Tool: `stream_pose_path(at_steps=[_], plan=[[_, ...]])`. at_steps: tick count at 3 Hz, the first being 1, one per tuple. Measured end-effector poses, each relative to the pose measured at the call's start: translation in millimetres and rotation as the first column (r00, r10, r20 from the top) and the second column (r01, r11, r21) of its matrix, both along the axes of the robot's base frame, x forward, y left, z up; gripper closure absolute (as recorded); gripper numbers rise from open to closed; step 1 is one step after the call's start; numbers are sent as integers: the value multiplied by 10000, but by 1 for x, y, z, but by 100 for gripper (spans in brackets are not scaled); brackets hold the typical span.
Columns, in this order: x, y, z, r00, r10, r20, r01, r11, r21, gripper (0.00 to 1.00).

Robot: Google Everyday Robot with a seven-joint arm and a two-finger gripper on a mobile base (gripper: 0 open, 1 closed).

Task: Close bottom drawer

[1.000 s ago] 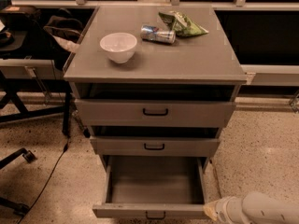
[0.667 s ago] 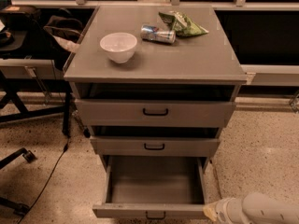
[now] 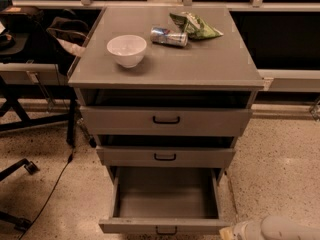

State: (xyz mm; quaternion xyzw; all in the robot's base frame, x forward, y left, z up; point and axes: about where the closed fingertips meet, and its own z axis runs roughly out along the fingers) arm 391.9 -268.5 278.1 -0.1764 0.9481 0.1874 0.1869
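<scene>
The bottom drawer of the grey cabinet is pulled far out and its inside is empty. Its front panel with a small black handle sits at the lower edge of the view. The middle drawer and the top drawer stand slightly out. My arm's pale end with the gripper shows at the bottom right, just beside the right end of the bottom drawer's front panel; most of it lies out of frame.
On the cabinet top stand a white bowl, a lying soda can and a green chip bag. A black chair base and a cable lie on the speckled floor at left.
</scene>
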Motion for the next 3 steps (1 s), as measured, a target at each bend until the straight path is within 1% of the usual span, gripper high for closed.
stream_pose_path(at_steps=[1,2,3], plan=[[-10,-10,-35,9980,-435,-460,440,9990,118,100],[-21,-14,-63,9913,-1156,-628,1166,9931,138,100],[-20,-14,-93,9826,-1729,-680,1746,9845,189,100]])
